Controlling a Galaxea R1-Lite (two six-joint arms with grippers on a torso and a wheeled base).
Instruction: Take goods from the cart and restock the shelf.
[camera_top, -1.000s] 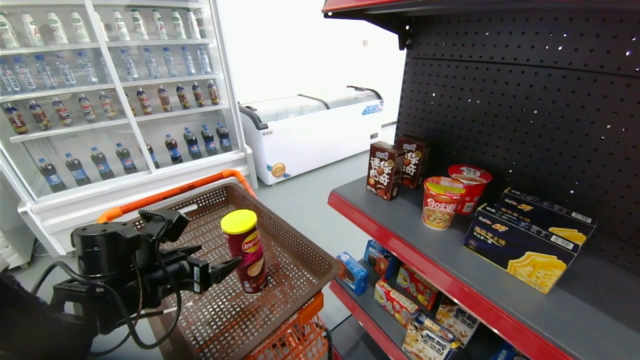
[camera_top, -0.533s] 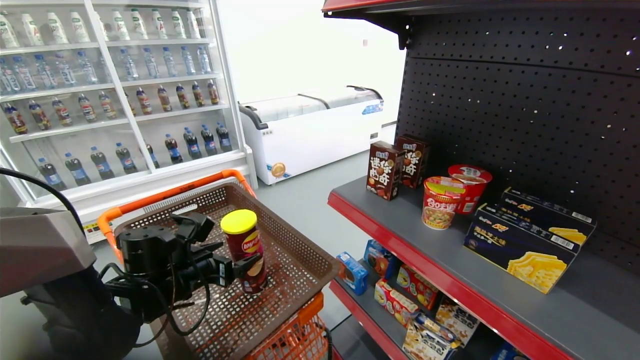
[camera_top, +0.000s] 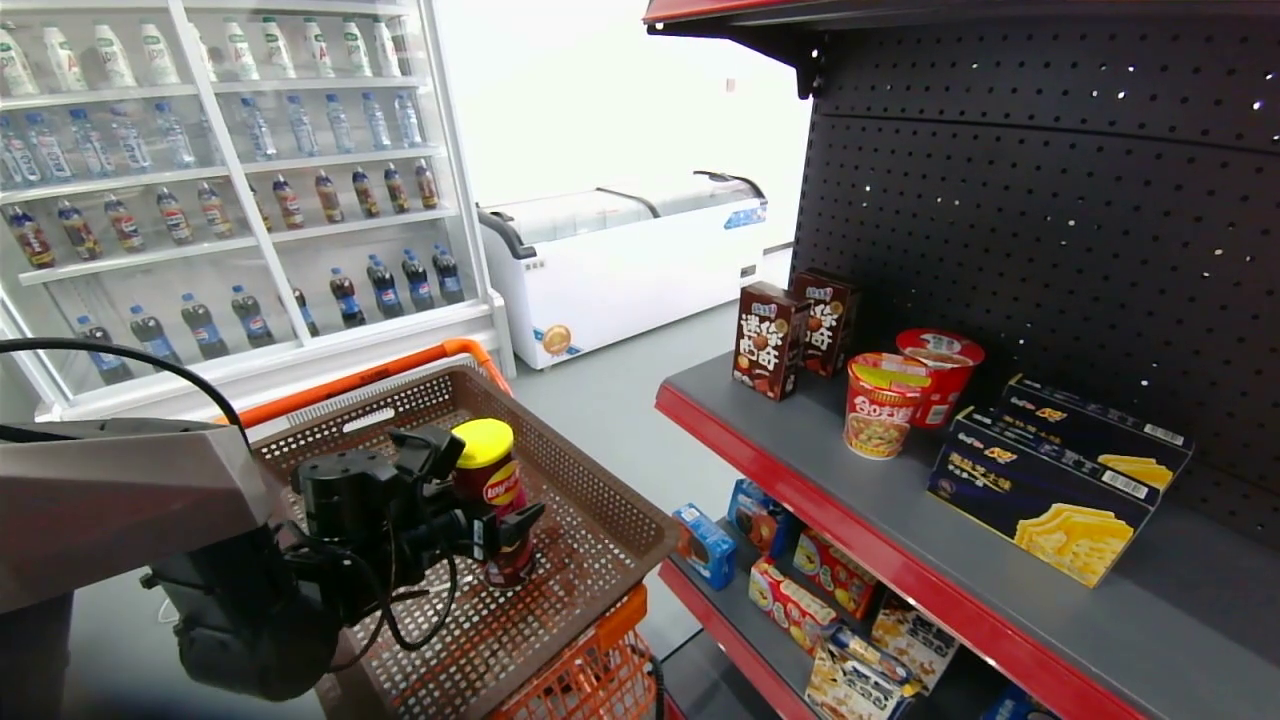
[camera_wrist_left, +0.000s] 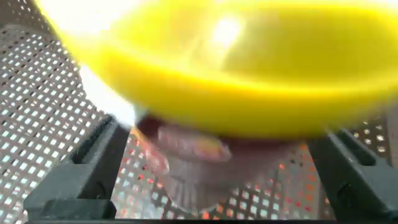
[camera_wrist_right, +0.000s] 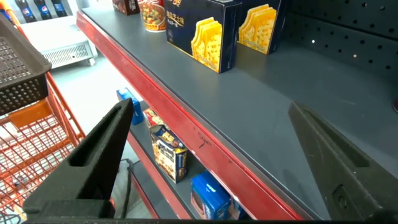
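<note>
The left claw (camera_top: 500, 512) is inside the brown basket (camera_top: 600, 490), level with the chips can (camera_top: 497, 482). Its jaws are open, one finger on each side of the can's body. In the left wrist view the black fingers (camera_wrist_left: 81, 174) flank the can (camera_wrist_left: 211, 74) closely, but I cannot tell whether they touch it. The can stands upright on the basket's perforated floor, near the middle, with its yellow lid on top.

The right claw (camera_wrist_right: 211, 109) hangs on the shelf side of the basket, over the red front lip of the shelf (camera_wrist_right: 261, 106). Its two fingers are spread wide and hold nothing.

The basket sits on top of the orange cart (camera_top: 590, 680), whose handle runs along the basket's far rim. Just right of the basket and lower down, a lower shelf board carries snack packets (camera_top: 790, 600) and small blue boxes (camera_top: 705, 545).

Further right of the basket and above its rim is the grey shelf (camera_top: 800, 440). On it stand two brown boxes (camera_top: 770, 340), two red cup noodles (camera_top: 880, 405) and, farthest from the basket, two dark cracker boxes (camera_top: 1040, 500).

Beyond the basket's far corner stands a white chest freezer (camera_top: 620, 260). Behind the basket's far-left side is a glass drinks cooler (camera_top: 200, 200) with rows of bottles.
</note>
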